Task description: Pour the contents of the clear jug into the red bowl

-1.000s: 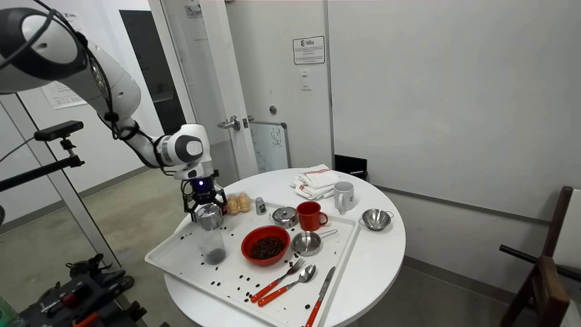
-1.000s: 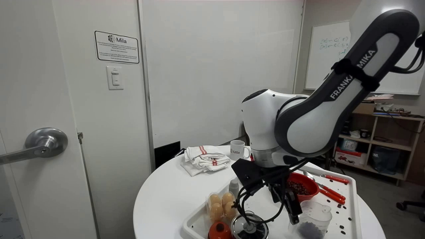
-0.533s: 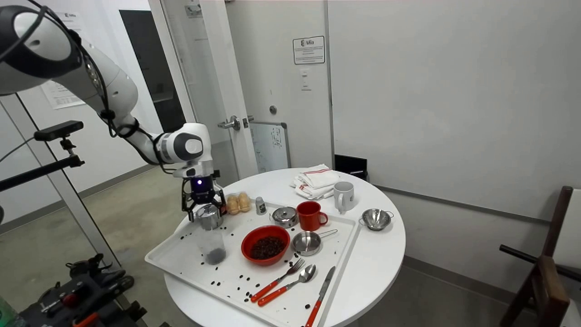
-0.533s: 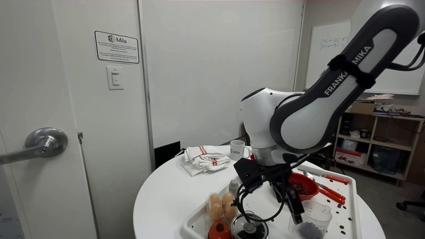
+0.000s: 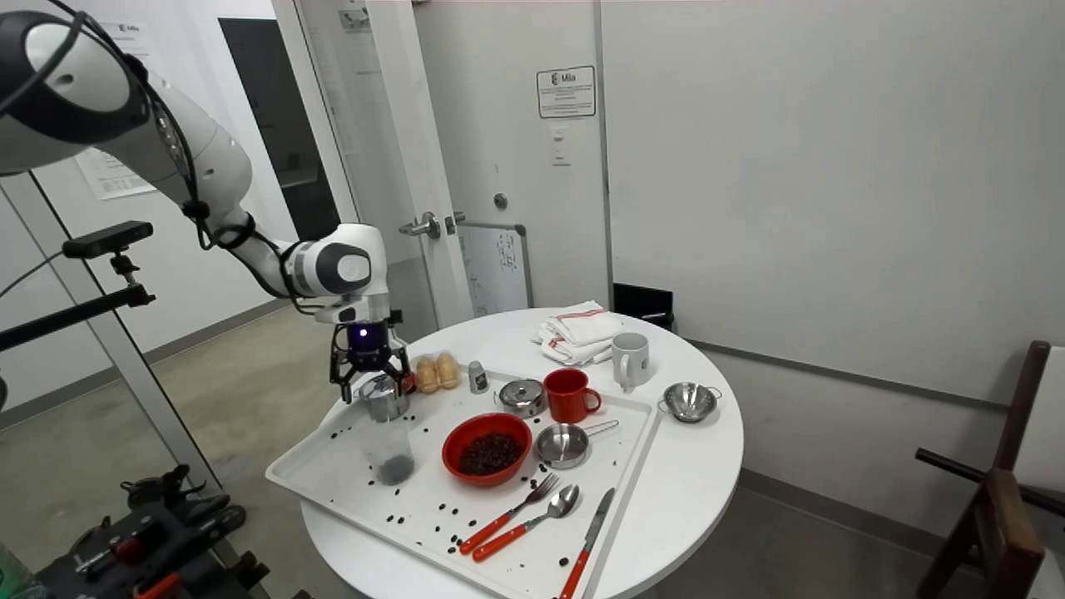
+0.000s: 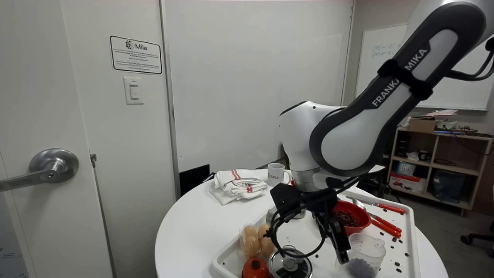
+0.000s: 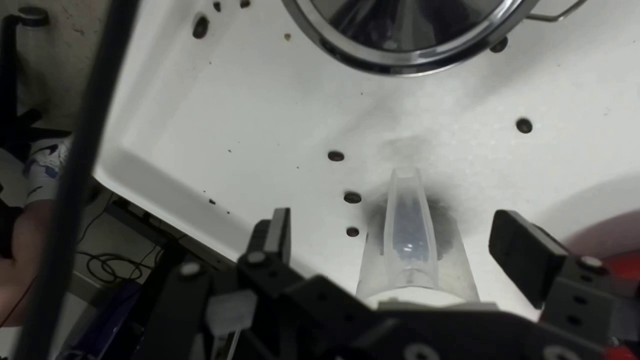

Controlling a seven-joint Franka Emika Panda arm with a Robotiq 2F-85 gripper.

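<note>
End effector (image 7: 395, 237) with jaws spread wide over the white tray (image 5: 320, 470). Clear jug (image 6: 368, 251) close by, upright on the tray, dark contents (image 6: 361, 267) in the bottom. Red bowl (image 5: 455, 459) near it, dark beans (image 5: 491, 454) inside. Red mug (image 5: 568, 396) farther across. Round tabletop (image 5: 686, 491) underneath.

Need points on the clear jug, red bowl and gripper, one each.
Clear jug (image 6: 366, 255): in an exterior view, on its see-through wall.
Red bowl (image 5: 487, 425): in an exterior view, on its inner far wall.
Gripper (image 7: 392, 223): wrist view, midway between its open fingertips.
</note>
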